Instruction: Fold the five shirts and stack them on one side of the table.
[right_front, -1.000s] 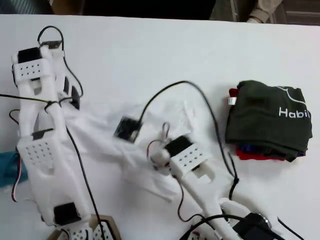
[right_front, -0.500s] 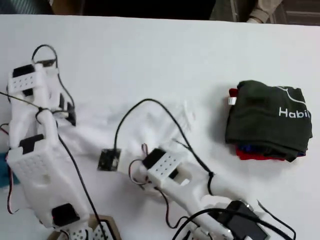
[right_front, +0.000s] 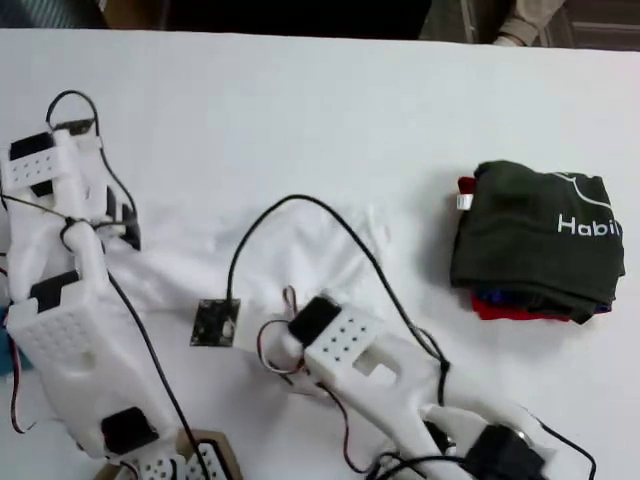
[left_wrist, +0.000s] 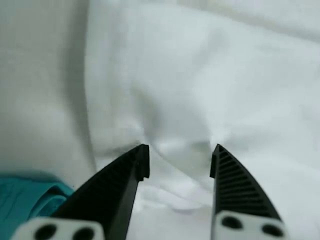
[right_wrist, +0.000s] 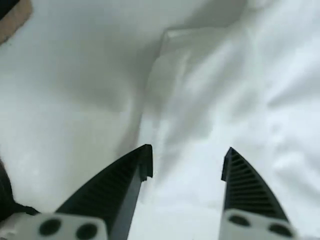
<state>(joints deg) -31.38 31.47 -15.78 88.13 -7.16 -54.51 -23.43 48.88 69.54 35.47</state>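
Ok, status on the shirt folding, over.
Left gripper open, right gripper open, both close over the white shirt. Shirt rumpled, not yet folded; folded pile apart from it. Black cable loops over shirt.

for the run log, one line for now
left claw open at white shirt | right claw same | dark shirt tops stack

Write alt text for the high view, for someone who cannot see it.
Two white robot arms lean over a crumpled white shirt on a white table, the left arm by its left side, the right arm at its near edge. At the right sits a stack of folded shirts, a dark shirt on top.
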